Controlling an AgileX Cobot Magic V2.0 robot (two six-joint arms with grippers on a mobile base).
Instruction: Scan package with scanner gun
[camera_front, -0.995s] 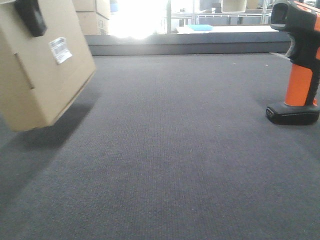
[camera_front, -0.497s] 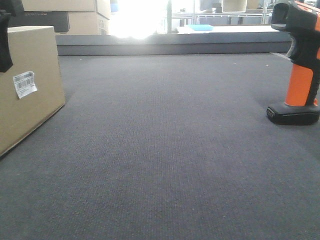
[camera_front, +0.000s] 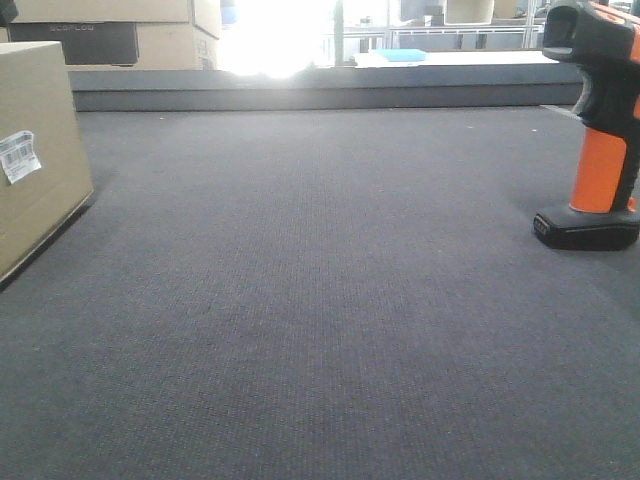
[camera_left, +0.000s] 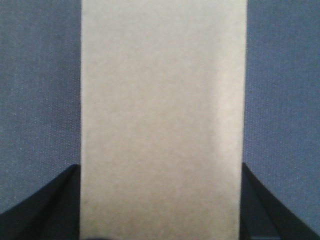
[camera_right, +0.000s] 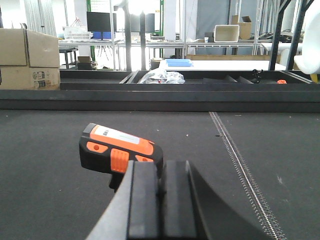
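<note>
Left pincer (camera_left: 160, 220) straddles package (camera_left: 163, 115); right pincer (camera_right: 161, 200) behind scanner gun (camera_right: 120, 152).

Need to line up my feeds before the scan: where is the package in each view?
Front view: package at the far left edge, label facing the camera.
Left wrist: fills the centre, between the left gripper's fingers.
Right wrist: not in it.
Shared landmark: the dark mat.

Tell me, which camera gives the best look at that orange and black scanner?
The front-facing view: the scanner gun stands upright on its flat base at the right edge, handle and base plain, though its head is cropped. The right wrist view shows only its head, behind the right gripper. The left wrist view shows none of it.
</note>
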